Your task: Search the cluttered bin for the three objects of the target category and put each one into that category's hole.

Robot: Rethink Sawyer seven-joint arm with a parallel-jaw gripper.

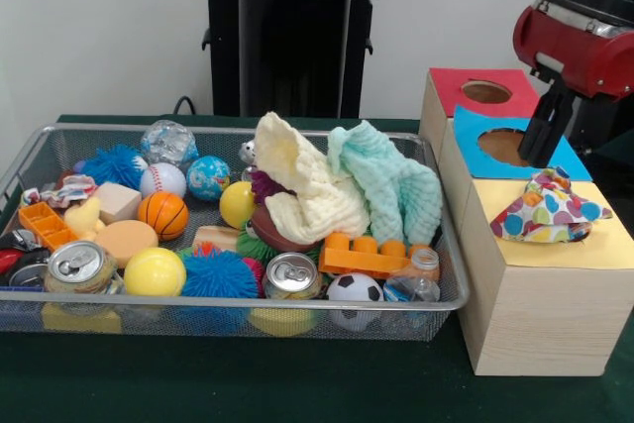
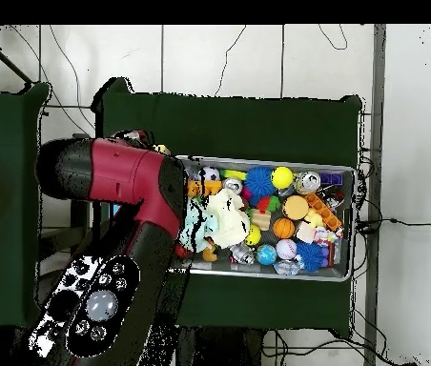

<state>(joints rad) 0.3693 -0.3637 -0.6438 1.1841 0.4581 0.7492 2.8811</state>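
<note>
Polka-dotted cloth (image 1: pixel 548 209) lies crumpled on the yellow top of the wooden sorting box (image 1: pixel 535 314), slumped over what looks to be that section's hole, partly in and not yet dropped through. The Sawyer's gripper (image 1: pixel 543 136) hangs just above the blue section's hole (image 1: pixel 503 146), beside the cloth and apart from it; its fingers are closed. In the wire mesh bin (image 1: pixel 30 151), a cream cloth (image 1: pixel 302 190) and a mint-green cloth (image 1: pixel 391 185) are heaped together against the back edge near the box-side corner, over balls, cans and an orange toy brick (image 1: pixel 362 257). If cloths are the target category, these two likely remain. They should be light, limp and easily snagged; a pinch on a raised fold at the top of the heap looks the surest hold.
</note>
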